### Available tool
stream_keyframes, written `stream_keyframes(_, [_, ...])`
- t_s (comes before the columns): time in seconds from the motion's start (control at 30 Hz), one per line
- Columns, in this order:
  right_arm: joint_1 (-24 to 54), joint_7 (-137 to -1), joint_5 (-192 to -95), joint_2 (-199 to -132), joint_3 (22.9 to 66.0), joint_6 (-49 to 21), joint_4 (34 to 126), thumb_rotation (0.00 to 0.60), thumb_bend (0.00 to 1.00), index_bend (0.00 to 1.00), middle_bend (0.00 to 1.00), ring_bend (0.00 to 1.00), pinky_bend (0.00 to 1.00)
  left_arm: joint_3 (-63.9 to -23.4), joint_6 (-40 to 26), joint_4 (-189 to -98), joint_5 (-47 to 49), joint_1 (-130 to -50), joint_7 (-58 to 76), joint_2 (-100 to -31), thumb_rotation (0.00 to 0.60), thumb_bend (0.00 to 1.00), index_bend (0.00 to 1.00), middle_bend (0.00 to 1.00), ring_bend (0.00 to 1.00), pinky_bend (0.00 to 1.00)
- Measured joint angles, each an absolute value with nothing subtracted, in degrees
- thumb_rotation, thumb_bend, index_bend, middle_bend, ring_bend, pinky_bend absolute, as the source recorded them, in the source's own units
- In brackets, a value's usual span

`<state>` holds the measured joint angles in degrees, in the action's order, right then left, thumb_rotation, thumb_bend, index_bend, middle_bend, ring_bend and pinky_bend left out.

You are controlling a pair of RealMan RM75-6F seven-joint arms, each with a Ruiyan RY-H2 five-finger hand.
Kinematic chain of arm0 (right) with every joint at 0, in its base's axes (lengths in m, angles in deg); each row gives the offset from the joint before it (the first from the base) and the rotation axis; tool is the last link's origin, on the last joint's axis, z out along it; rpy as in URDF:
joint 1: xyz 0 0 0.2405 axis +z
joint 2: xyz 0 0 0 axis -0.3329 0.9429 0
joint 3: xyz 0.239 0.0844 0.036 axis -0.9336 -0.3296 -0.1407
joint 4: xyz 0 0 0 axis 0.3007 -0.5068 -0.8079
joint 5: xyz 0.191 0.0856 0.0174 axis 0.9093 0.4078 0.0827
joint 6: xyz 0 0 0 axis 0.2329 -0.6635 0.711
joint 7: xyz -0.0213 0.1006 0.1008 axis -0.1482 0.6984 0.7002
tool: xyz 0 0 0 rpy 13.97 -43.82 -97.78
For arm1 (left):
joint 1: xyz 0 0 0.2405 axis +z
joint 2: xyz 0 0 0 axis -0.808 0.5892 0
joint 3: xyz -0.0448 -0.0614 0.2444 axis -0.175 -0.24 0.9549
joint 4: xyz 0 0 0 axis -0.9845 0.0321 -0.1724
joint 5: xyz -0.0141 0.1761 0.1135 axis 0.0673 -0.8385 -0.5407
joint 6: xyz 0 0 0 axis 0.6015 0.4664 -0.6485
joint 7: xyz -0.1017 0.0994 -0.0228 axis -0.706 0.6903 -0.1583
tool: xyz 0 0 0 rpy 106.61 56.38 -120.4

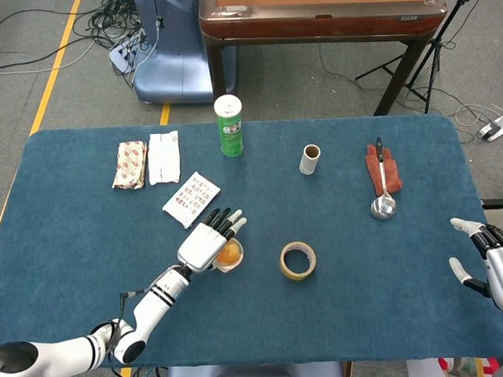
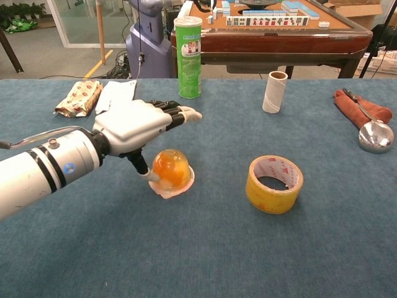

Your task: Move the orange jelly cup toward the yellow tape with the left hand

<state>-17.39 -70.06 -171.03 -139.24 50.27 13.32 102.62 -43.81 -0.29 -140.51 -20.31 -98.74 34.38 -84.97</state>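
On our blue tabletop (image 2: pixel 205 261), we nudge the orange jelly cup (image 2: pixel 171 170) with the left hand (image 2: pixel 138 121), fingers (image 2: pixel 180 114) extended and holding nothing, thumb against it; the yellow tape (image 2: pixel 275 184) sits near, and the cup likely needs one more rightward push.

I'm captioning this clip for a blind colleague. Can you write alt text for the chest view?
The robot's left hand hovers over an orange jelly cup on a blue table, thumb touching the cup's left side, fingers stretched forward. A yellow tape roll lies to the cup's right, apart from it.
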Motion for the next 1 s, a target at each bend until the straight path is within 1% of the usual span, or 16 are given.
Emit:
stream_keyframes(0.43, [-17.3, -70.0, -170.8, -139.2, 50.2, 13.3, 102.5, 0.600, 0.29, 0.24, 0.32, 0.29, 0.43, -46.1, 0.5, -135.6, -17.2, -101.4, 36.6, -90.1, 0.600, 0.00, 0.00, 0.00, 0.00, 0.09])
stream_keyframes(1.0, [-18.2, -67.9, -170.0, -138.2, 49.5, 15.1, 102.5, 0.600, 0.29, 0.24, 0.32, 0.29, 0.43, -47.6, 1.4, -132.2, -14.6, -103.9, 37.1, -93.4, 0.600, 0.00, 0.00, 0.00, 0.00, 0.09])
